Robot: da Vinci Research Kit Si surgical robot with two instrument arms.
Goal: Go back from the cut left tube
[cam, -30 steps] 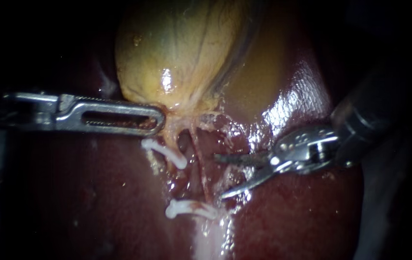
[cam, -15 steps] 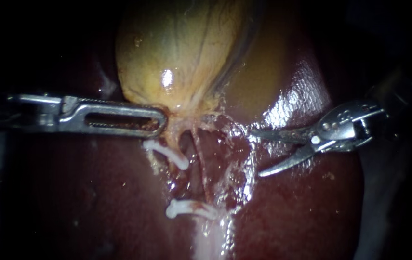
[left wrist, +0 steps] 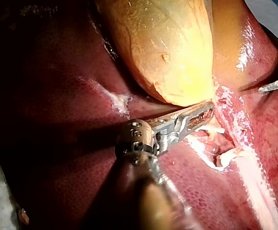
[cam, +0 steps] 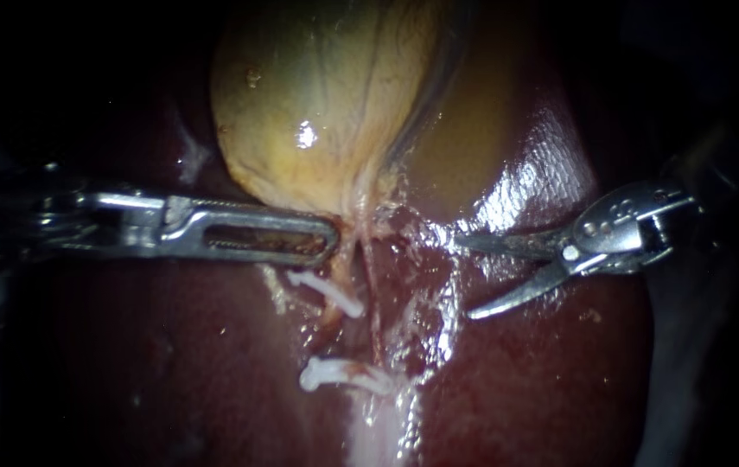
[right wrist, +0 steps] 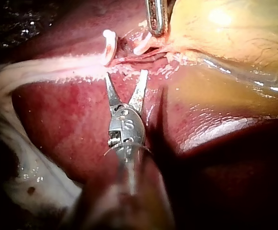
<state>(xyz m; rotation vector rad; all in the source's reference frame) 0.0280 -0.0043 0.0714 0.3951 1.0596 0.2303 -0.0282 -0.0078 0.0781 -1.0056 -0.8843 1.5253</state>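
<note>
My left instrument (cam: pixel 321 239) comes in level from the left, its slotted jaws shut on the lower edge of the yellow gallbladder (cam: pixel 317 104); the left wrist view shows the same grip (left wrist: pixel 203 112). Below the jaws lie two white clips: an upper clip (cam: pixel 330 294) and a lower clip (cam: pixel 343 376). The cut left tube (cam: pixel 332 324) shows a gap between them. A thin right tube (cam: pixel 375 311) runs down beside them. My right instrument (cam: pixel 464 278) hangs to the right with its blades open and nothing between them, clear of the tubes (right wrist: pixel 125 75).
Dark red liver (cam: pixel 170 363) surrounds the site, with a wet shiny patch (cam: pixel 525 186) just above the right blades. A pale strand of tissue (cam: pixel 378 432) runs down from the lower clip.
My right instrument has drawn back to the right, away from the tubes, blades still open. My left instrument has shifted right and slightly down, taking the gallbladder's edge with it.
</note>
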